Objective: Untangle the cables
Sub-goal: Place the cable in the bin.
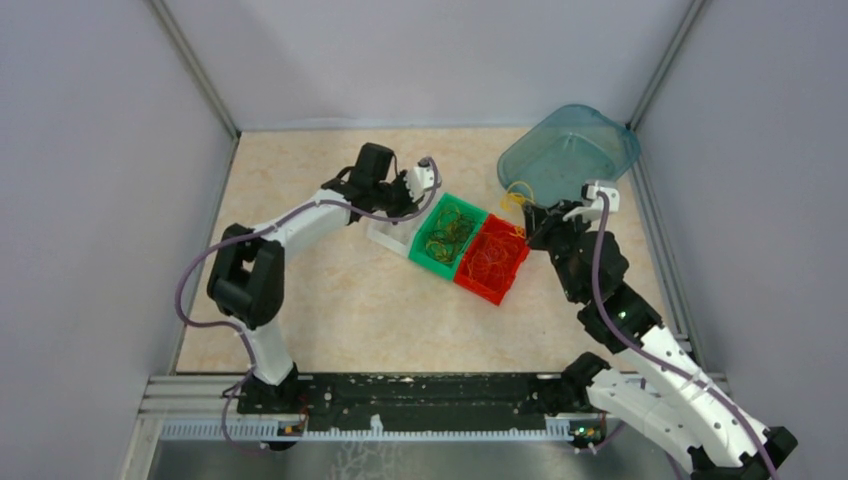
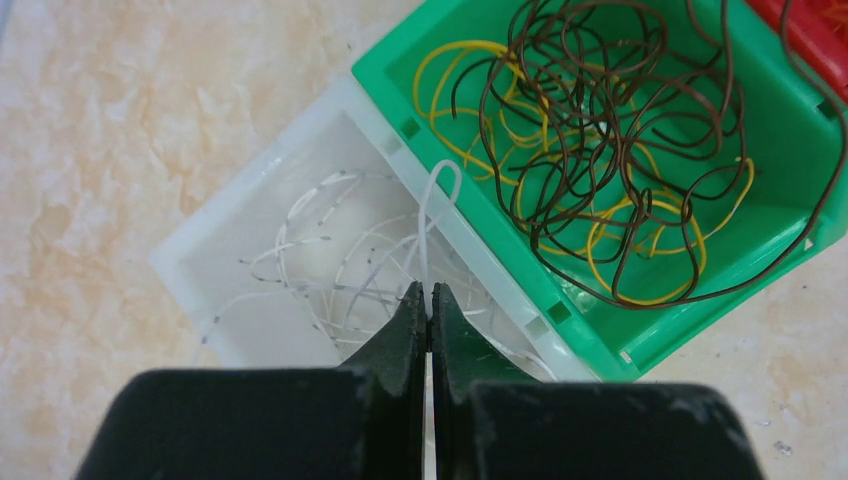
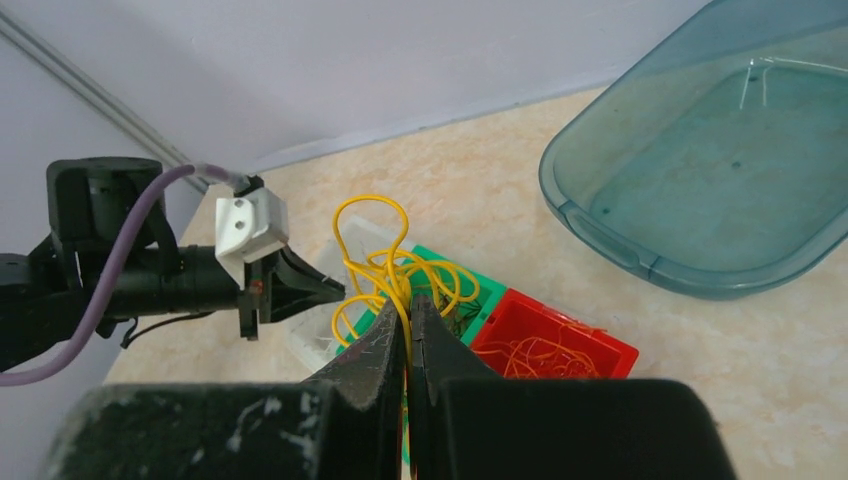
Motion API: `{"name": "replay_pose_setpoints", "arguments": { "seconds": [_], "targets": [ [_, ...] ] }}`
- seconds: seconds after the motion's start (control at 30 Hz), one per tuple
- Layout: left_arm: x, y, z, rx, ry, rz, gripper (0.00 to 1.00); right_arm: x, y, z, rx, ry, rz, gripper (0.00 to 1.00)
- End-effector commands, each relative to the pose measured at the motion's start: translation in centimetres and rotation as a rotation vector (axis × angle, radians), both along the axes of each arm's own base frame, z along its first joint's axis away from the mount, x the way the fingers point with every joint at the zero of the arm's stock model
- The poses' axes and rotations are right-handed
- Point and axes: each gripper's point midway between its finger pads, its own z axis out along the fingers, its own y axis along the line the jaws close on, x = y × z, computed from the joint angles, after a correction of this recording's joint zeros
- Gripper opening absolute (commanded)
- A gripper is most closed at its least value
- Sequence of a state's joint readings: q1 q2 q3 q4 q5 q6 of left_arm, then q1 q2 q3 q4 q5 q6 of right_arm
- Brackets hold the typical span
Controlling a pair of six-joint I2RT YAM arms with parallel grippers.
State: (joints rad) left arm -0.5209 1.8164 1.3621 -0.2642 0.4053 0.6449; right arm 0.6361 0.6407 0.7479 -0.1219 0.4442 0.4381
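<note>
My two held pieces first. A white cable (image 2: 424,225) is pinched in the left gripper (image 2: 430,292), whose jaws are pressed together on it. The cable rises from the tips in a narrow loop. It hangs over the white bin (image 2: 240,185), where more thin white cables (image 2: 330,270) lie in loose curls.

The right gripper (image 3: 408,300) is clamped tight on a yellow cable bundle (image 3: 392,268). Several loops fan out above its tips, and the tallest one stands upright. In the top view I see this bundle lifted clear of the bins, at the far corner of the red one and in front of the tub.

The rest of the cables sit sorted in the bins. The green bin (image 2: 590,335) holds a dense tangle of brown cables (image 2: 600,130) with yellow cables (image 2: 640,215) under and among them. The red bin (image 3: 600,350) holds fine orange cables (image 3: 530,355).

The three bins stand touching in a diagonal row on the beige marbled table (image 2: 150,120). The white bin is nearest my left arm, the green is in the middle, and the red is nearest my right.

A translucent teal tub (image 3: 640,260) sits beyond the red bin at the far right, flat on the table near the wall. From my right wrist view I can see one pale thin wire (image 3: 752,80) lying inside it.
</note>
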Motion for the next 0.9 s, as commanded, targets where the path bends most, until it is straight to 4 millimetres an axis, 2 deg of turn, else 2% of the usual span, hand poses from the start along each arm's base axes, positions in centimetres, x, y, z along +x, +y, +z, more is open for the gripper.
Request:
{"name": "replay_pose_setpoints", "arguments": {
  "seconds": [0.0,0.03,0.07,0.13,0.17,0.23,0.37,0.43,0.5,0.67,0.77,0.87],
  "targets": [
    [0.5,0.4,-1.6,0.022,-0.018,0.006,0.0,0.2,-0.1,1.9,0.037,-0.028,-0.006,0.0],
    [0.6,0.5,-2.2,0.035,-0.016,0.014,0.02,0.3,0.2,1.7,0.039,-0.024,0.001,0.0],
    [0.8,0.7,-2.5,0.045,-0.017,0.025,0.11,0.5,0.6,1.5,0.039,-0.019,0.012,0.0],
    [1.2,0.9,-2.5,0.053,-0.013,0.045,0.35,1.1,1.5,0.7,0.027,0.006,0.033,0.0],
    [1.3,0.9,-2.2,0.053,-0.014,0.05,0.42,1.4,2.0,0.4,0.024,0.015,0.047,0.0],
    [1.4,0.8,-0.8,0.04,-0.025,0.055,0.53,2.3,3.3,-0.7,0.005,0.048,0.074,0.0],
    [1.4,0.6,3.7,-0.001,-0.049,0.071,0.75,4.1,5.6,-2.0,-0.01,0.084,0.12,0.0],
    [0.7,0.6,6.2,-0.03,-0.048,0.067,0.87,5.3,6.9,-3.1,-0.027,0.111,0.14,0.0],
    [-0.3,0.5,8.2,-0.065,-0.041,0.049,0.93,6.1,7.8,-3.8,-0.033,0.125,0.158,0.0],
    [-3.2,0.4,12.3,-0.147,0.005,-0.007,0.94,8.5,10.3,-7.2,-0.053,0.193,0.198,0.0],
    [-4.1,1.5,14.5,-0.196,0.047,-0.002,0.96,9.9,11.3,-9.7,-0.078,0.242,0.211,0.0],
    [-3.5,3.9,16.5,-0.248,0.052,0.06,0.99,11.2,12.5,-12.7,-0.124,0.306,0.23,0.0]
  ]
}}
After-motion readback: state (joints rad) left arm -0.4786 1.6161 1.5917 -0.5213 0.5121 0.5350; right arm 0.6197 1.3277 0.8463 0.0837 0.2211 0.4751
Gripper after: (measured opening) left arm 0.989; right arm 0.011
